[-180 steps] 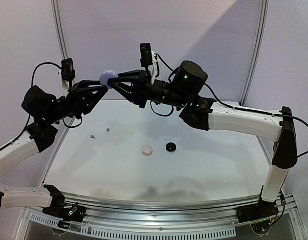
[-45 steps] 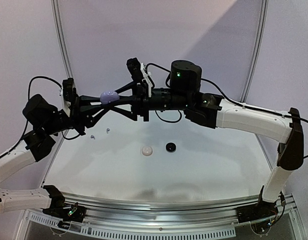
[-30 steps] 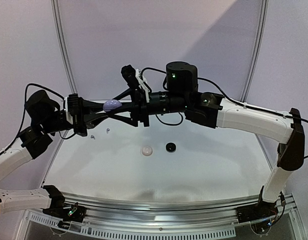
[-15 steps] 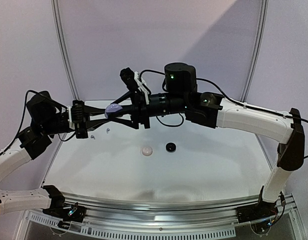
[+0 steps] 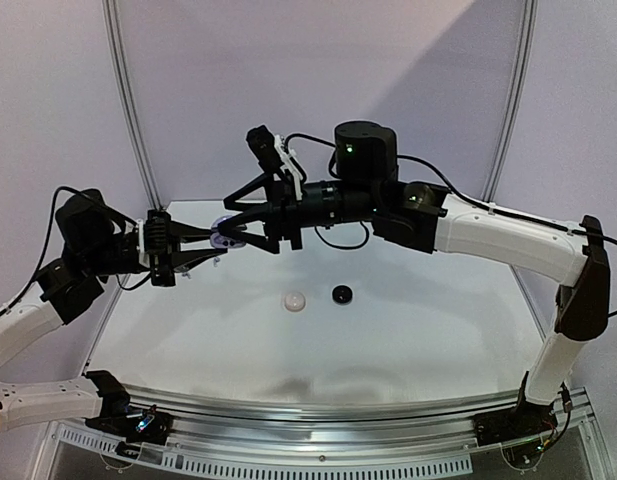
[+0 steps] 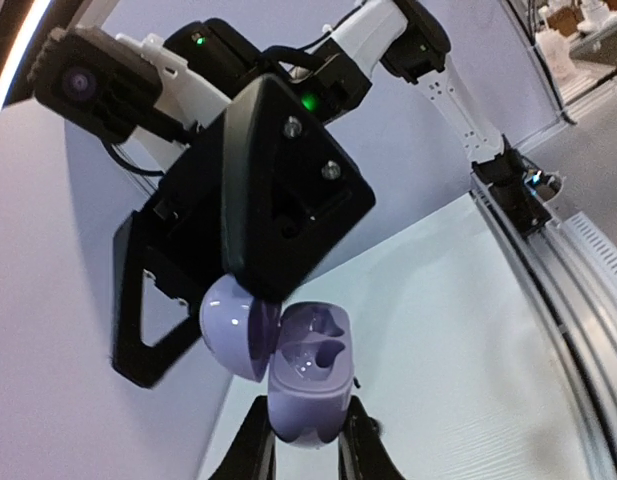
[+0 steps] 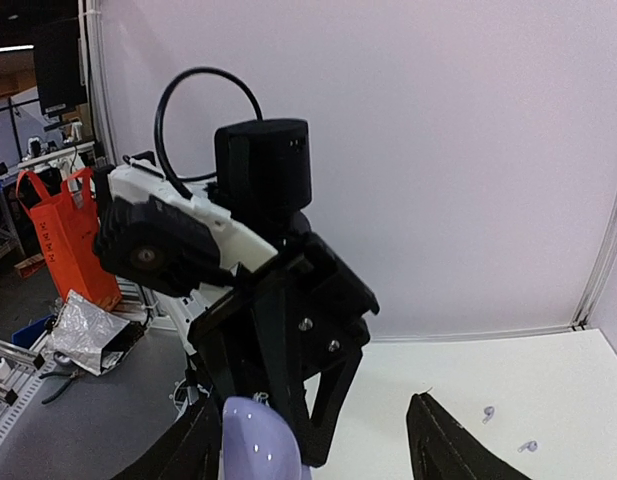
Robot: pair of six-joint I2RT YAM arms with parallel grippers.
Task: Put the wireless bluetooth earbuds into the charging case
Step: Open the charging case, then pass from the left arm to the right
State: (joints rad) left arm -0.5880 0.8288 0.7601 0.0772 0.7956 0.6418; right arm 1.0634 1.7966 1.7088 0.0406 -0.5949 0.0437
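**Top external view:** Two robot arms meet in mid-air above a white table. The left gripper, jaws drawn narrow, clamps a rounded lavender plastic charging case. The right gripper reaches in from the opposite side with its jaws spread. A round white puck and a round black puck lie near each other on the table below, not touching. The buds are too small to pick out with confidence from here.

**Left wrist view:** The charging case stands open, its base pinched between the left gripper's two fingers. Its domed lid is swung back on the hinge. One black finger of the right gripper sits at the back of the lid. Both moulded wells inside the base are bare.

**Right wrist view:** The right gripper gapes wide. The lid sits just beside one finger and the other finger is well apart from it, so nothing is gripped. Two tiny pale earbuds lie near each other on the table, well apart from the raised case.

The opening step looks done, but insertion has not begun. By this evidence, both earbuds are yet to be lifted and seated in the wells.
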